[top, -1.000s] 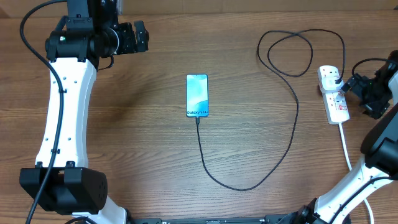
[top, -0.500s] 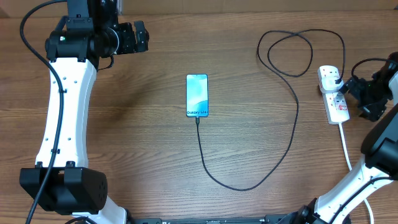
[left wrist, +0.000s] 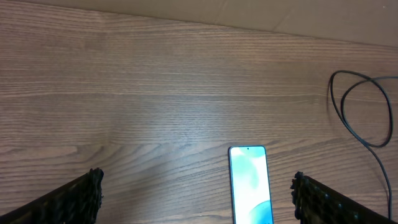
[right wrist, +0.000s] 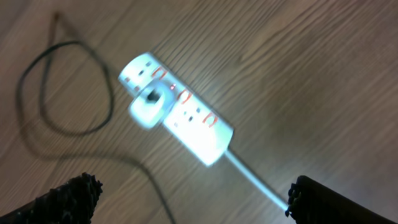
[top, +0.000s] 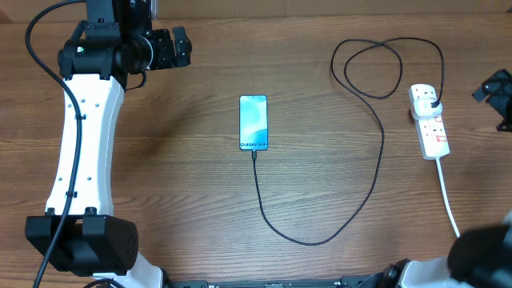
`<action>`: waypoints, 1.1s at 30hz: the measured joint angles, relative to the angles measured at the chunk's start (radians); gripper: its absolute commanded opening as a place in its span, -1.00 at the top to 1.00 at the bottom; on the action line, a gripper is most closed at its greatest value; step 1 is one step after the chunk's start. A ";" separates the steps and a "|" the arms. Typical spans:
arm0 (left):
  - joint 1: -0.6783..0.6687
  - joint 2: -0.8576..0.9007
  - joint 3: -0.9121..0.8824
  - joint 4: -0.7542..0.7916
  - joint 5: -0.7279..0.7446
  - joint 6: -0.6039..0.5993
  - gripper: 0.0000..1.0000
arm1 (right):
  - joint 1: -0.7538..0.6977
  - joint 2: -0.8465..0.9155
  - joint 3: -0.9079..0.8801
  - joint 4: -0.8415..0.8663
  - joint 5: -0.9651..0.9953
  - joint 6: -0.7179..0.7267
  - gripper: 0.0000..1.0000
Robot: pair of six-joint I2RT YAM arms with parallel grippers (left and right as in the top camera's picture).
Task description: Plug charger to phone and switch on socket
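**Fig. A:** How does the socket [top: 430,122] lie?

**Arm:** Far right, long axis near-to-far, cord end toward my base. The phone [top: 254,122] at centre lies parallel (charger [top: 382,136] in its near end). My right pincer [top: 498,94], jaws wide and empty, has drawn away from the socket.

A brown wood-grain table [top: 176,176] fills the view, evenly lit, glare-free.

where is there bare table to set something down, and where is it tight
Widest bare patch: the table between the left arm and the phone. Another lies right of the phone, inside the curve of the charger cable. Crowded at the far right, where the cable loops beside the power strip and its white cord.
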 measured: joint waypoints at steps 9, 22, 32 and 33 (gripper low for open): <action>0.000 0.000 0.000 0.000 0.000 0.000 -1.00 | 0.286 -0.266 -0.102 -0.075 -0.004 0.058 -1.00; 0.000 0.000 0.000 0.000 0.000 0.000 -1.00 | 0.639 -0.447 -0.173 -0.290 -0.162 0.086 -1.00; 0.000 0.000 0.000 0.000 0.000 0.000 -1.00 | 0.640 -0.443 -0.175 -0.351 -0.151 0.085 -1.00; 0.000 0.000 0.000 0.000 0.000 0.000 -1.00 | 0.640 -0.443 -0.175 -0.351 -0.140 0.085 -1.00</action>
